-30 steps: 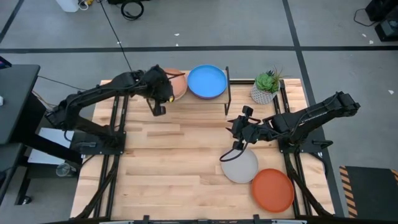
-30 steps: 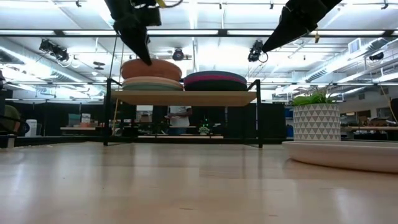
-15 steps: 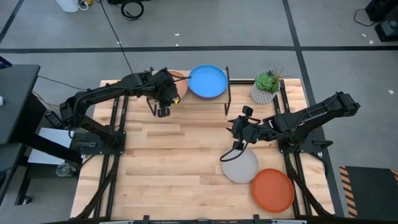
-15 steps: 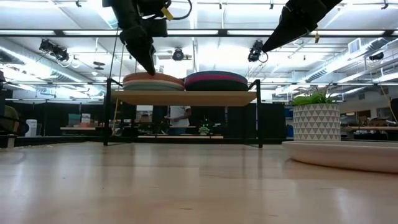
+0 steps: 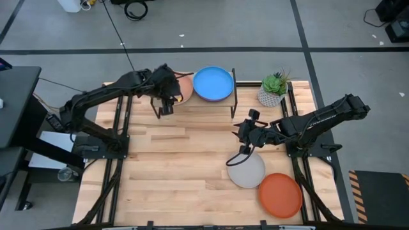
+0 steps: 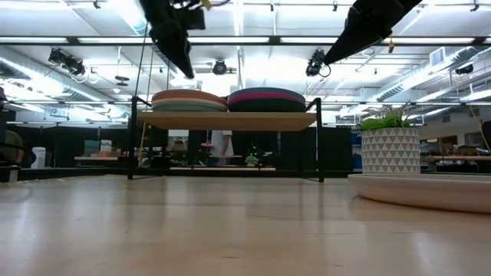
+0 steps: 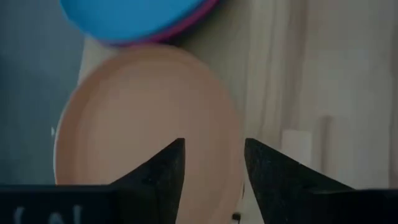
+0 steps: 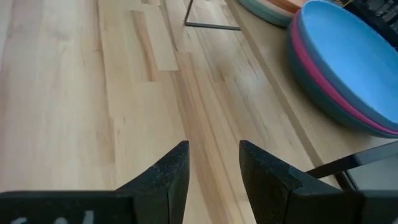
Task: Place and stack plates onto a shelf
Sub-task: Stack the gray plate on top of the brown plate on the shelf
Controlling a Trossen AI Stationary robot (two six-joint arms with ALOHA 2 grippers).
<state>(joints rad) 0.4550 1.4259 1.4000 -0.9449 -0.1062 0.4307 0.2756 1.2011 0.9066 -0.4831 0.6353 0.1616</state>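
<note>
On the shelf [image 6: 228, 120] stand two stacks of plates. The left stack is topped by a tan-peach plate [image 5: 185, 88] [image 7: 143, 118] and the right stack by a bright blue plate [image 5: 213, 83] [image 8: 348, 62]. My left gripper [image 5: 165, 108] [image 7: 214, 168] hangs open just above the tan-peach plate's near edge and is clear of it in the low view [image 6: 182, 65]. A grey plate [image 5: 246, 171] and an orange plate [image 5: 280, 195] lie flat on the table at the near right. My right gripper [image 5: 239, 131] [image 8: 214, 168] is open above the table between the shelf and the grey plate.
A potted plant [image 5: 273, 89] in a white patterned pot stands at the table's far right, beside the shelf's black right legs [image 5: 234, 96]. Bare slatted tabletop [image 5: 172, 166] lies left of the grey plate and in front of the shelf.
My left gripper has set the tan-peach plate down on the left stack, let go and risen clear. The plate, held and tilted a second ago, now lies level on the stack. My right arm has kept still.
</note>
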